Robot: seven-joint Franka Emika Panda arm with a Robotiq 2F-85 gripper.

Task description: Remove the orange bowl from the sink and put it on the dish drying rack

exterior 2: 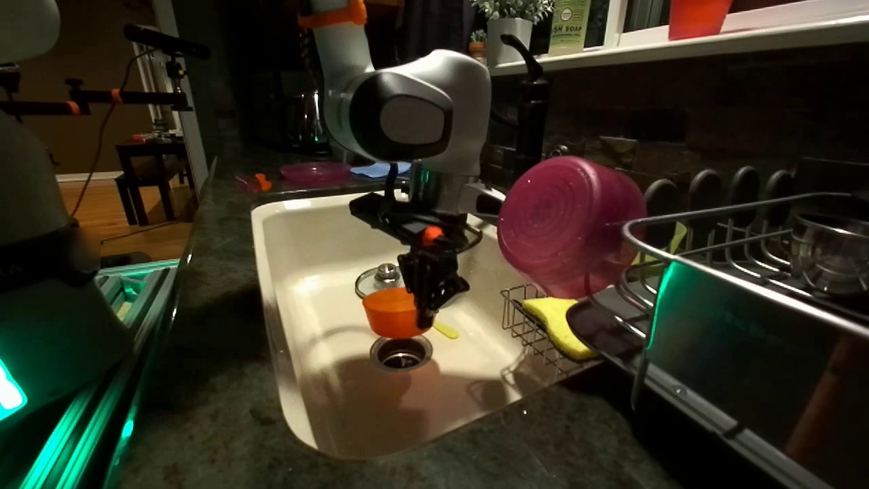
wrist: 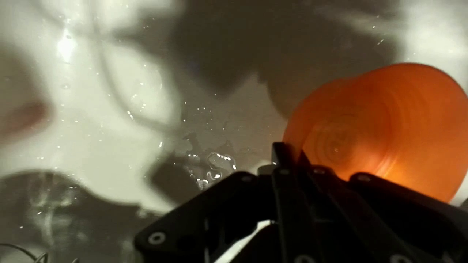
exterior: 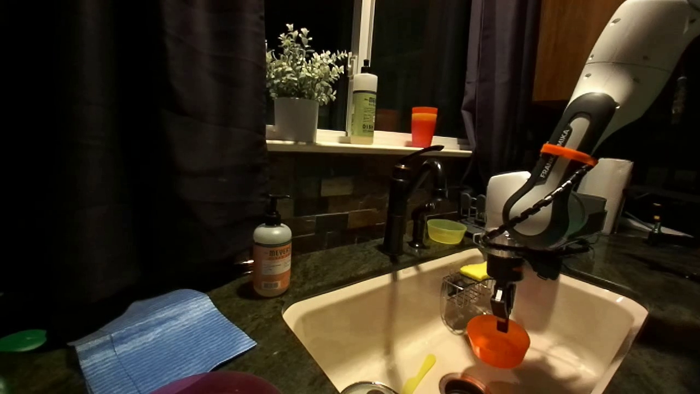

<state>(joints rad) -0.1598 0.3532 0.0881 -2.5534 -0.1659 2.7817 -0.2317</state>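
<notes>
The orange bowl (exterior: 497, 353) (exterior 2: 392, 316) hangs inside the sink (exterior: 355, 334) (exterior 2: 326, 414), near the drain, with its shadow on the basin floor. My gripper (exterior: 502, 327) (exterior 2: 426, 318) reaches down from above and is shut on the bowl's rim. In the wrist view, the gripper (wrist: 290, 157) has one finger outside the bowl wall and one inside; the orange bowl (wrist: 398, 124) spreads to the right of them and looks empty. The dish drying rack (exterior 2: 736, 360) stands on the counter beside the sink; an exterior view shows only a bit of the rack (exterior: 473, 207) behind the arm.
A magenta bowl (exterior 2: 563, 224) leans on the rack's sink-side end, and a glass pot (exterior 2: 831, 248) sits farther in. A wire caddy with a yellow sponge (exterior 2: 560, 333) hangs at the basin wall. The faucet (exterior: 399, 213) rises behind the sink. A glass lid (exterior 2: 387, 275) lies in the basin.
</notes>
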